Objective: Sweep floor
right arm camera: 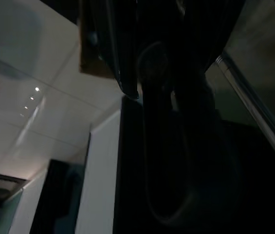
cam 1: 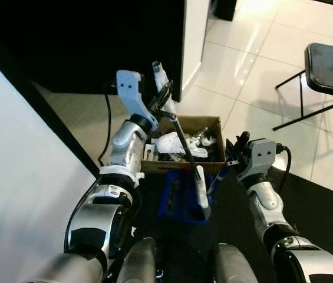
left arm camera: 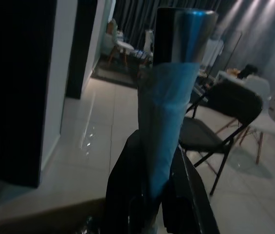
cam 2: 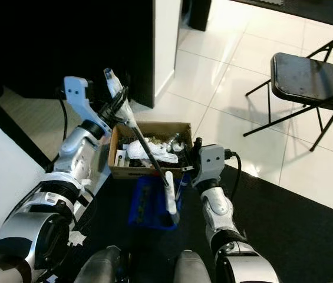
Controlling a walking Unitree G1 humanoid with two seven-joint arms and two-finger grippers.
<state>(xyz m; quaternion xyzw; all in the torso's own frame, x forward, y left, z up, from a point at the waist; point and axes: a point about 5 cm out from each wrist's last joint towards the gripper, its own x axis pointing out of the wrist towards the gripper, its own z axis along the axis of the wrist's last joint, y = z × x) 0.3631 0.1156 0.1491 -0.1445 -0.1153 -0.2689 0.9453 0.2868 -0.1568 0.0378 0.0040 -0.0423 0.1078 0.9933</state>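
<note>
Left gripper is raised in front of the robot, fingers clamped on the upper end of the broom handle, which is wrapped in bluish plastic near the top – the left wrist view shows the pole squeezed between the two black fingers. The handle slopes down toward the robot, over a cardboard box holding crumpled white trash, and ends at a white neck just above a blue dustpan standing on the dark mat. Right gripper sits low by the box's near right corner, fingers closed on the dustpan's thin upright handle. A folding chair stands well apart on the white tile. Judged step: steering the broom head toward the pan. To do it well, keep the left grip firm so the pole does not twist, draw short strokes toward the pan, steady the pan, and avoid knocking the box.
</note>
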